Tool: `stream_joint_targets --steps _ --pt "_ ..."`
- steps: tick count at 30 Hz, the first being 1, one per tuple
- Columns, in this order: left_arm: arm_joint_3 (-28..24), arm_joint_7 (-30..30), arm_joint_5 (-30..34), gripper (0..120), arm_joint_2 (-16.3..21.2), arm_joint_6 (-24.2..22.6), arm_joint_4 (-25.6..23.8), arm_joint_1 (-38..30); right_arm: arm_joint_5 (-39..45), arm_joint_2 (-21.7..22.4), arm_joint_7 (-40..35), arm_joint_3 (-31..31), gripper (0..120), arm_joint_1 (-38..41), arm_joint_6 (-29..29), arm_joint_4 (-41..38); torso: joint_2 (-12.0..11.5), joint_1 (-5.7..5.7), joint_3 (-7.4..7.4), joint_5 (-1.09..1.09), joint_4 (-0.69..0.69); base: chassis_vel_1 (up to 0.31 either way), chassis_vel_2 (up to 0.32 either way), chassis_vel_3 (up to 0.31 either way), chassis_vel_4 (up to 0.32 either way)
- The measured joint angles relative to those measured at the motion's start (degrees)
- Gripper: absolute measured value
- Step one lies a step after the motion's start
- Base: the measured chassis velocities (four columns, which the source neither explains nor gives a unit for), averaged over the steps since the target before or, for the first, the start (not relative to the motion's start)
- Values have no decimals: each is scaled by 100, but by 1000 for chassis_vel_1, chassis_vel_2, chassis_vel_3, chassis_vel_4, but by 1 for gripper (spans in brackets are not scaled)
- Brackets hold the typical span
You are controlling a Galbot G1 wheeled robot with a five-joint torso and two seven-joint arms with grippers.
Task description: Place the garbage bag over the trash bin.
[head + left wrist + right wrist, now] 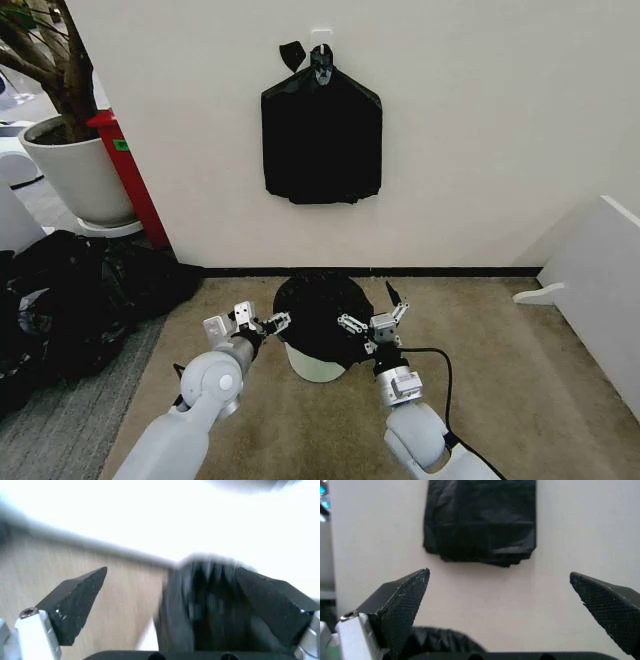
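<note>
Beside the trash bin [318,364], both pincers gape empty; left pincer [258,320] and right pincer [374,320] flank the garbage bag [320,308].

We see thin, wrinkly black plastic film in the garbage bag [322,305], faintly glossy, draped over the smooth cream-white plastic trash bin [316,364]. The left gripper [262,322] and right gripper [374,319] show bright metal links; the right gripper's fingertips [404,603] look like matt black rubber with a fine knurled grain. The floor [520,390] is short-pile tan carpet, matt and rough. The wall [480,130] is smooth, matt white, and the flat black bundle [322,140] hanging on it is dull plastic.
</note>
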State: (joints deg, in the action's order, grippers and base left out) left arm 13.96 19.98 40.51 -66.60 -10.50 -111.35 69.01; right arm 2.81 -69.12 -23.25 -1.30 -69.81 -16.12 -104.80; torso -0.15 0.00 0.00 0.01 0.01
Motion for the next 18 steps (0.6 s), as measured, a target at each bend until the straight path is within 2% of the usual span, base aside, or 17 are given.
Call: stream_joint_targets --steps 1,2,3,5,7,9,10,13,18 --pt "9 -73 -208 100 0 174 -25 29 12 -1 -6 -31 100 5 15 -15 0 0 0 0 0 0 0 0 0" --pt "78 -337 -897 100 -19 790 -89 114 33 -5 -17 -173 100 12 87 -61 0 0 0 0 0 0 0 0 0" --pt "204 -518 -1321 100 -58 1177 -109 163 24 -12 -18 -320 100 -5 210 -104 0 0 0 0 -1 0 0 0 0" --pt "530 -805 -1813 100 -157 1779 -151 251 48 -22 -41 -688 100 -76 478 -235 0 0 0 2 -2 0 0 0 0" --pt "811 -984 -1924 100 -267 2085 -215 371 194 -8 -21 -939 100 -157 613 -351 1 0 0 -2 -2 0 0 0 0" --pt "899 -1033 -1940 100 -300 2127 -238 412 239 -3 -8 -987 100 -173 609 -363 0 0 0 -1 -2 0 0 0 0" --pt "1150 -1179 -1953 100 -404 2213 -323 554 401 18 47 -1157 100 -230 545 -378 0 0 0 2 -1 0 0 0 0" --pt "1481 -1250 -1891 100 -576 2182 -494 823 565 80 393 -1531 100 -376 531 -403 0 0 0 0 -1 0 0 0 0" --pt "1672 -1234 -1794 100 -738 2010 -644 1027 735 178 663 -1939 100 -479 561 -399 1 0 0 1 0 0 0 0 0"
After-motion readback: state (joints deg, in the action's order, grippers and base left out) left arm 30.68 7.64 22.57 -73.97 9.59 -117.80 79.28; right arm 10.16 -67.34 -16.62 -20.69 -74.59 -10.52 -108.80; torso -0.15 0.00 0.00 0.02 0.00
